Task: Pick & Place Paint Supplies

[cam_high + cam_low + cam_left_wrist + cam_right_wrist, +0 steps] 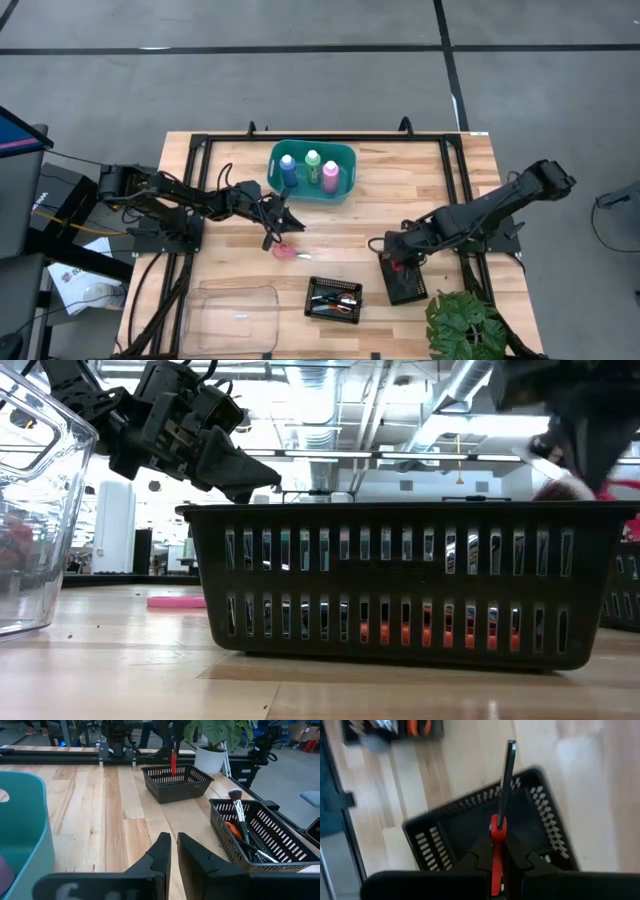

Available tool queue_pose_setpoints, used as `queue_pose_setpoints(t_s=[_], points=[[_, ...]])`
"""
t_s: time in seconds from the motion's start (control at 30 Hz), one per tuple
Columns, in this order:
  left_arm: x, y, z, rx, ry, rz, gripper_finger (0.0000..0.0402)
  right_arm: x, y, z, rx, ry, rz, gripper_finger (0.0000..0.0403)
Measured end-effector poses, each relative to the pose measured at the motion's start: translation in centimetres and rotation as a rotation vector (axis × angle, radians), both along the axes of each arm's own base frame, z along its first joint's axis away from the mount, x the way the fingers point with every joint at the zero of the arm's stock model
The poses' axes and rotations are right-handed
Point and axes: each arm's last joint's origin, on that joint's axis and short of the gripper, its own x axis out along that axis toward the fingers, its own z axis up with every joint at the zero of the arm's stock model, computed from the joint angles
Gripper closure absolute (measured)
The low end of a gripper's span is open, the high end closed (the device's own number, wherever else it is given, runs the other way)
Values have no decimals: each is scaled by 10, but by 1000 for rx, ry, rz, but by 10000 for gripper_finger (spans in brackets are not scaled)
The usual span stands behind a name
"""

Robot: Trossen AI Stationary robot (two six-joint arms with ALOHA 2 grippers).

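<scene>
My right gripper (496,851) is shut on small red-handled scissors (504,780) above a black mesh tray (405,287) at the table's right. My left gripper (173,851) is shut and holds nothing; it hovers left of centre, just near of the teal basket (345,190). The blue (288,168), green (312,166) and pink bottles (331,175) stand upright in that basket. Pink-handled scissors (285,252) lie flat on the wood near my left gripper. A second mesh tray (333,300) holds dark brushes (240,822) and orange-handled scissors (231,827). My right gripper pinches the scissors' red handle end (495,827) between its two fingers. The fingers slant steeply down from above and lie along the scissors. The shut dark blades (507,762) point up, away from the tray below. The scissors hang clear of the tray.
A clear plastic tub (232,318) stands at the near left. A potted plant (465,325) stands at the near right corner, close to the right tray. Black rails (320,140) frame the table's far and side edges.
</scene>
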Motion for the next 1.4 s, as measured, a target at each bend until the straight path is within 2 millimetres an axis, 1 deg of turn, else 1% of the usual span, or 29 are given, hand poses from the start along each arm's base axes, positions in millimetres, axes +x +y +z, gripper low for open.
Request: queue_pose_setpoints(t_s=[0.23,0.33,0.43,0.67,0.77,0.87,0.97,1.03,1.1,1.17,1.23,1.3,1.4], points=[[0,0,-1,-1,8,0,376,14,8,-31,3,141,21,396],[0,0,-1,-1,9,0,376,19,7,-43,-16,195,10,378],[0,0,-1,-3,10,0,376,22,7,-52,-8,243,0,349],[0,0,-2,-5,20,0,376,23,6,-54,-6,258,-13,283],[0,0,-2,-5,20,0,376,27,7,-48,-1,245,-13,249],[-1,0,-2,-6,26,0,376,34,9,-36,-6,204,-15,218],[-1,0,-4,-9,48,3,374,44,11,-18,-45,73,12,197],[-2,0,-7,-16,77,6,367,51,15,-2,-94,-115,55,191],[-3,0,-10,-26,111,20,355,55,18,13,-158,-308,98,189],[-4,-1,-12,-42,148,29,338,59,21,28,-208,-501,130,190],[-5,-4,-16,-62,199,30,317,60,22,38,-248,-647,163,192],[-7,-9,-21,-66,259,27,295,62,22,41,-267,-766,193,195],[-11,-19,-28,-45,341,28,266,64,19,33,-309,-852,229,198]])
